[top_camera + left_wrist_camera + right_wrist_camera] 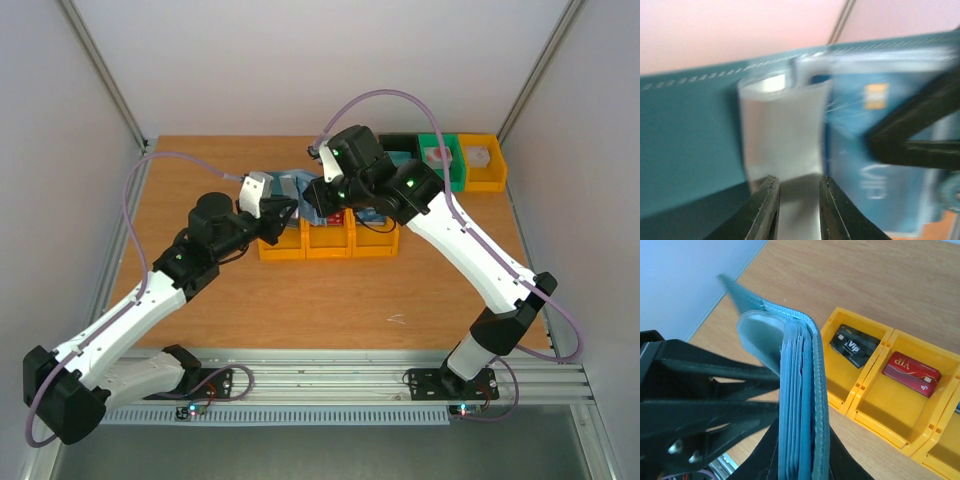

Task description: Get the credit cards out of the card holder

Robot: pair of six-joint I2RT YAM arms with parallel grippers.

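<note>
The blue card holder [297, 186] is held up on edge above the row of yellow bins, my right gripper [802, 442] shut on its folded stack [807, 370]. A blue credit card [865, 150] shows inside one of its sleeves. A clear-grey plastic sleeve [782, 135] bulges out, and its lower end lies between the narrowly parted fingers of my left gripper [799, 182]; the view is blurred and a pinch cannot be made out. A dark grey card [856, 346] lies in one yellow bin and a red card [912, 372] in its neighbour.
Three joined yellow bins [328, 242] stand mid-table under both grippers. A green bin [440, 160] and another yellow bin [482, 165], with small blocks in them, sit at the back right. Bare wood lies in front of the bins.
</note>
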